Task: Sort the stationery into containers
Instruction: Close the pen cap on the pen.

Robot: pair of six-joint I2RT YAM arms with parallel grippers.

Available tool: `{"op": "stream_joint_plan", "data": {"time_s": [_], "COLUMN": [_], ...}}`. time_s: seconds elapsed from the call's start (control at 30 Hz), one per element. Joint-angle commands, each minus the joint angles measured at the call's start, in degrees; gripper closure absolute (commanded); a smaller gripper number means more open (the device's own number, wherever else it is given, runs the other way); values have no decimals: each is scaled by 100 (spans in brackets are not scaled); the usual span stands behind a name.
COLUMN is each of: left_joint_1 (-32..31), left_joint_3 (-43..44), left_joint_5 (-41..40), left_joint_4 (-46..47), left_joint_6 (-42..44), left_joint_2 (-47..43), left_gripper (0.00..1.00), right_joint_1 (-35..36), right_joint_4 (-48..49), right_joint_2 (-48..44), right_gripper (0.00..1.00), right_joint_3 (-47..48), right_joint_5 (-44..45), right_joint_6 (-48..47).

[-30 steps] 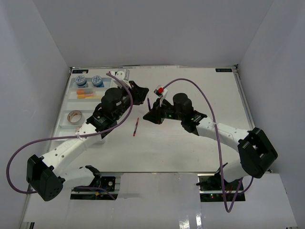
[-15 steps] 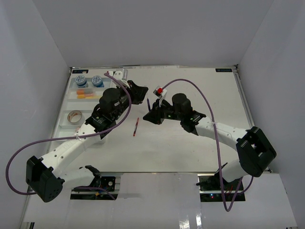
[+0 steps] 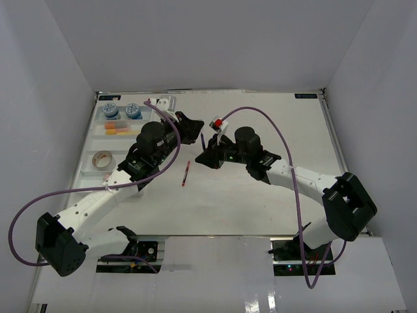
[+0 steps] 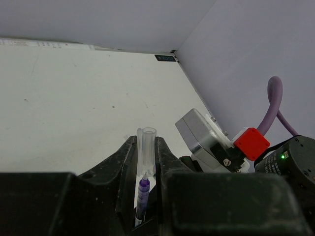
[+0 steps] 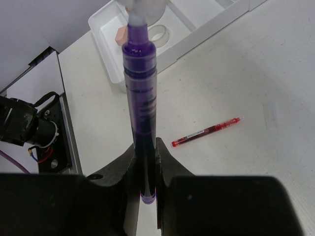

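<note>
The purple pen (image 5: pixel 140 98) is held off the table (image 3: pixel 273 124) near its middle, between the two arms. Its barrel is clamped at the lower end by the right gripper (image 5: pixel 144 147), whose fingers are pressed in on both sides. The clear cap (image 4: pixel 146 145) at the pen's other end is pinched by the left gripper (image 4: pixel 146 142), which is likewise clenched. A purple tip is seen just below the cap inside that grip, though how far the cap is seated cannot be told. In the top view the two grippers are seen almost nose to nose, with the pen standing as a short dark stroke between them. A red pen (image 3: pixel 186 173) is left lying flat on the table just nearside of them, touched by neither arm. The white tray (image 3: pixel 89 149) lies along the left edge, well apart from both pens. Two blue-white tubs (image 3: pixel 121 110) are set side by side in its far compartment, a few orange and yellow highlighters (image 3: pixel 117 127) are laid in the next one, and a tan tape roll (image 3: pixel 103 159) is placed in a nearer compartment.
</note>
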Motion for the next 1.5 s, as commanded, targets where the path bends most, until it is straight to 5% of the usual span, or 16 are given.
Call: {"op": "stream_joint_plan", "data": {"time_s": [0.0, 1.23, 1.47], "left_joint_1": [18, 10, -8], "left_joint_3": [-53, -571, -738], "left_joint_5": [104, 218, 306], "left_joint_4": [180, 831, 1059], "left_joint_6": [-19, 166, 263], "left_joint_2": [-173, -322, -340], "left_gripper": [100, 100, 88], "right_joint_1": [34, 25, 16], "right_joint_4": [192, 219, 245], "right_joint_2": [-27, -255, -290], "right_gripper": [92, 92, 92], "right_joint_3": [290, 519, 580], "right_joint_5": [48, 215, 302], "right_joint_6": [-127, -100, -100]}}
